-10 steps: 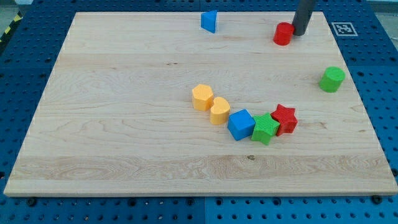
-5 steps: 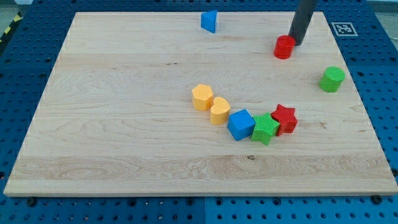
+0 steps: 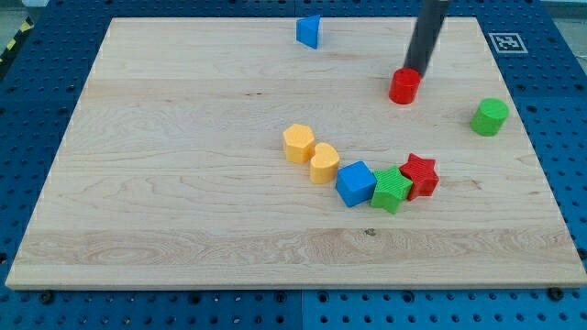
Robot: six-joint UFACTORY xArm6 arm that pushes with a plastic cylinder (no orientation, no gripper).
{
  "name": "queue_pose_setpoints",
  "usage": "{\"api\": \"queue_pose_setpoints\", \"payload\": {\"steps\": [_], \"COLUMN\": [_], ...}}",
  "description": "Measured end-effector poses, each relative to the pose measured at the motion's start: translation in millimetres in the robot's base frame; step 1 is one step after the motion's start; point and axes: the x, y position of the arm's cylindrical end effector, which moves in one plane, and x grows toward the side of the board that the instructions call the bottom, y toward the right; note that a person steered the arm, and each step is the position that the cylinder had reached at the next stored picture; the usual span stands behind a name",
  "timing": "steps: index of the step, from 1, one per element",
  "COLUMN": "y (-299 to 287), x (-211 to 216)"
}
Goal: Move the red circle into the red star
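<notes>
The arm carries no claw, only a rod that holds nothing; my tip point(image 3: 415, 71) touches the upper side of the red circle point(image 3: 404, 86). The red star point(image 3: 420, 175) lies well below on the worktop point(image 3: 183, 137), touching a green block point(image 3: 392, 189) beside a blue cube point(image 3: 355, 182). Two orange blocks point(image 3: 310, 154) lie to their left, a green cylinder point(image 3: 490, 116) at the right, a blue block point(image 3: 309, 30) at the top.

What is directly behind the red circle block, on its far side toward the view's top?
My tip is right behind the red circle block, at its upper right edge. The block hides whether they actually touch. Beyond that, only the bare wooden board shows.
</notes>
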Motion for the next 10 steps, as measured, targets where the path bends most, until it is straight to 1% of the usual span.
{"api": "queue_pose_setpoints", "payload": {"steps": [1, 2, 4, 5, 6, 7, 8, 9, 10], "y": [-16.3, -16.6, -16.5, -10.8, 9.7, 19.2, 18.9, 14.5, 14.5], "x": [-4.2, 23.3, 42.0, 46.2, 45.3, 33.4, 80.7, 101.0, 111.7]}}
